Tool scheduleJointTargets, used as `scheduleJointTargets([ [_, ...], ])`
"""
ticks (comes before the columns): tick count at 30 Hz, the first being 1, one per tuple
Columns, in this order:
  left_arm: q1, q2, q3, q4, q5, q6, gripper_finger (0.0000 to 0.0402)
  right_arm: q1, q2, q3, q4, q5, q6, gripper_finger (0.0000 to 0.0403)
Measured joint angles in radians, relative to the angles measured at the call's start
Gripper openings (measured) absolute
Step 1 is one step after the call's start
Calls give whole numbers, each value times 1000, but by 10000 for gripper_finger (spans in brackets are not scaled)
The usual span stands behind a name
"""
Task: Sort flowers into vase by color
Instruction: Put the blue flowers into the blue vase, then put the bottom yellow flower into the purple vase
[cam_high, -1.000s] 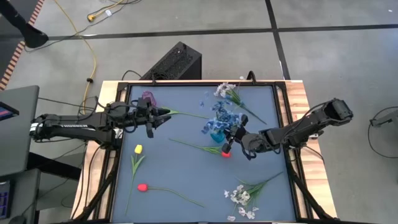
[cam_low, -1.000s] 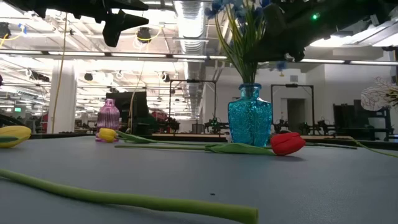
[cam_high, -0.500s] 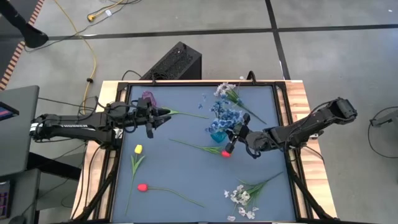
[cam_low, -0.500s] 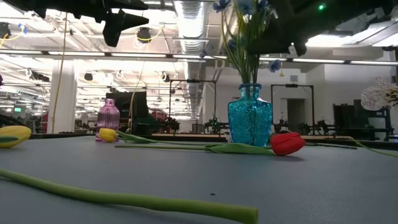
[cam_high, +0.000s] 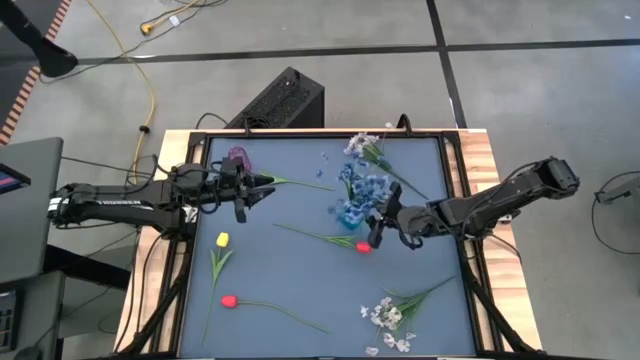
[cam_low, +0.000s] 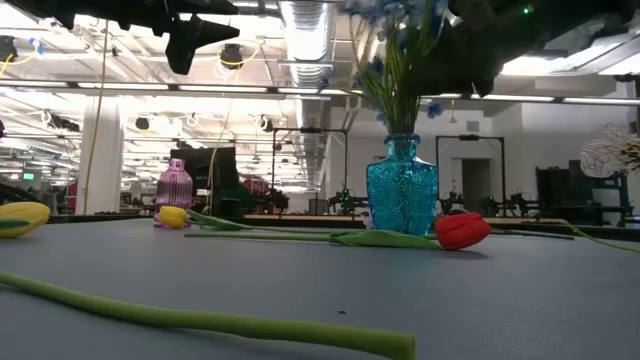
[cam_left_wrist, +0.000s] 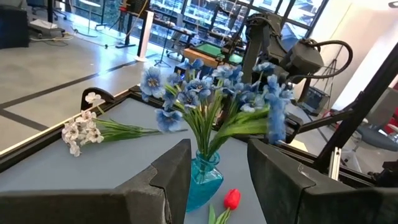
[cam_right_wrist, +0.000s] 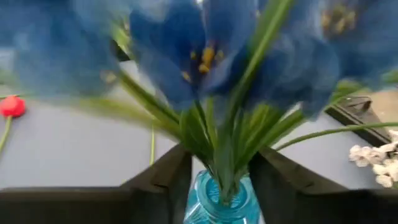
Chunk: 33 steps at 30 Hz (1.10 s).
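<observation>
Blue sprigs: being seated in the blue glass vase, mid-table.
Right gripper: being held just beside the vase; fingers parted around the stems, nothing clamped.
Left gripper: being held near the pink vase, part-open, empty.
Risk: the vase being tipped if the spread blossoms are snagged by the fingers on withdrawal.

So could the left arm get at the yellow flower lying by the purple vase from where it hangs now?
Probably yes. The left gripper hangs right over that end of the yellow flower, fingers apart and empty, nothing between. The purple vase stands close beside it, so it would need care going down.
</observation>
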Motion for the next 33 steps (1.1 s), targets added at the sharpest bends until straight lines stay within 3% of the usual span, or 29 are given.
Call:
scheduleJointTargets([
  [6,0,0,0,0,6,0,145,-10,-4,7,-64,-120,22,260],
  [13,0,0,0,-44,32,0,145,-10,-10,162,-477,-194,66,265],
  [20,-3,0,1,-154,65,1,145,-16,-10,290,-789,-375,217,265],
  [27,-46,16,1,-232,67,39,145,19,-10,319,-832,-489,384,265],
  [33,-126,98,1,-232,93,56,145,108,-3,320,-807,-521,567,265],
])
